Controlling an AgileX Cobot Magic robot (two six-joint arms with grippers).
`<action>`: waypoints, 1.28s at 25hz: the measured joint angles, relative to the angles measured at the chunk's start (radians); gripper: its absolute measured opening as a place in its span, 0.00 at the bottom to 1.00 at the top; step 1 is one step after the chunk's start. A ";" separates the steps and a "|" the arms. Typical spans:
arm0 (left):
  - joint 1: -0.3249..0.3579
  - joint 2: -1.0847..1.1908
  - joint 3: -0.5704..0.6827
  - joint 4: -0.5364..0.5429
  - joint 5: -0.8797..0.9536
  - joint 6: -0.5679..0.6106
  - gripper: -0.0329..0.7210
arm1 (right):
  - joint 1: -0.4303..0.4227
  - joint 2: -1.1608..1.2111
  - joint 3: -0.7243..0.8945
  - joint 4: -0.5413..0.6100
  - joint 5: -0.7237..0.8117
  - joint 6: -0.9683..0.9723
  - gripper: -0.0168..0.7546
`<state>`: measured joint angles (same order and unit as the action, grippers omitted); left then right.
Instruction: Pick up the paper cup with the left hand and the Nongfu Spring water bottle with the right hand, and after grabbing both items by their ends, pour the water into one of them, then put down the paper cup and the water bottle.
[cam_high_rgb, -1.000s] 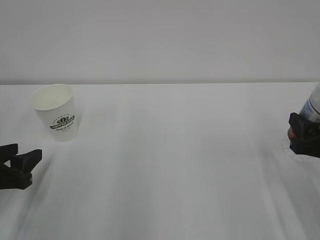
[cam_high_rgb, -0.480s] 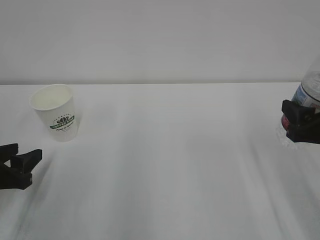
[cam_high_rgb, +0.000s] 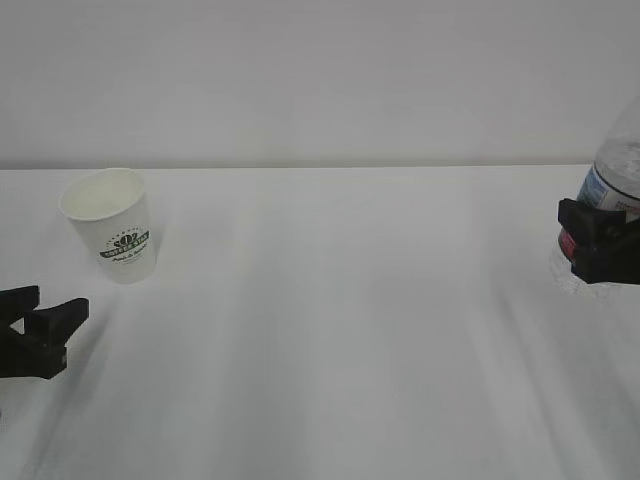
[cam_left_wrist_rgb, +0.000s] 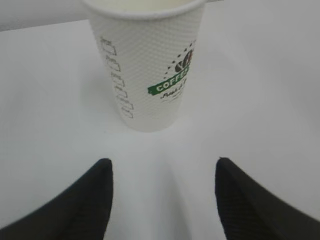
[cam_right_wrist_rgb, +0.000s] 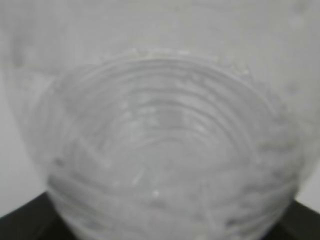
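Note:
The white paper cup (cam_high_rgb: 112, 228) with its green logo stands upright at the table's left. My left gripper (cam_high_rgb: 50, 308) hovers low in front of it, open and empty. In the left wrist view the cup (cam_left_wrist_rgb: 150, 70) is ahead of the gripper (cam_left_wrist_rgb: 163, 165), clear of both black fingertips (cam_left_wrist_rgb: 95, 190). At the right edge my right gripper (cam_high_rgb: 592, 245) is shut on the Nongfu Spring water bottle (cam_high_rgb: 618, 170) at its labelled middle and holds it off the table. The right wrist view is filled by the blurred clear ribbed bottle (cam_right_wrist_rgb: 165, 150).
A white table (cam_high_rgb: 340, 330) runs between the two arms, with a plain pale wall behind. The bottle's top is cut off by the frame's right edge.
My right gripper has risen and shifted a little left, carrying the bottle up with it. The left gripper has stayed almost in place, and the cup has not moved.

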<state>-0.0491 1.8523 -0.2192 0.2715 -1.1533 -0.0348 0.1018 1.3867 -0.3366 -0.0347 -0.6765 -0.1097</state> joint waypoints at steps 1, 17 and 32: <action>0.000 0.000 -0.005 0.015 0.000 0.000 0.68 | 0.000 0.000 0.000 0.000 0.004 0.000 0.71; 0.000 0.028 -0.132 0.068 0.000 -0.010 0.91 | 0.000 0.000 0.000 0.000 0.009 0.000 0.71; 0.000 0.073 -0.232 0.042 0.000 -0.019 0.92 | 0.000 0.000 0.000 0.000 0.015 0.000 0.71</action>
<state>-0.0491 1.9249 -0.4508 0.3137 -1.1533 -0.0539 0.1018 1.3867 -0.3366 -0.0352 -0.6610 -0.1097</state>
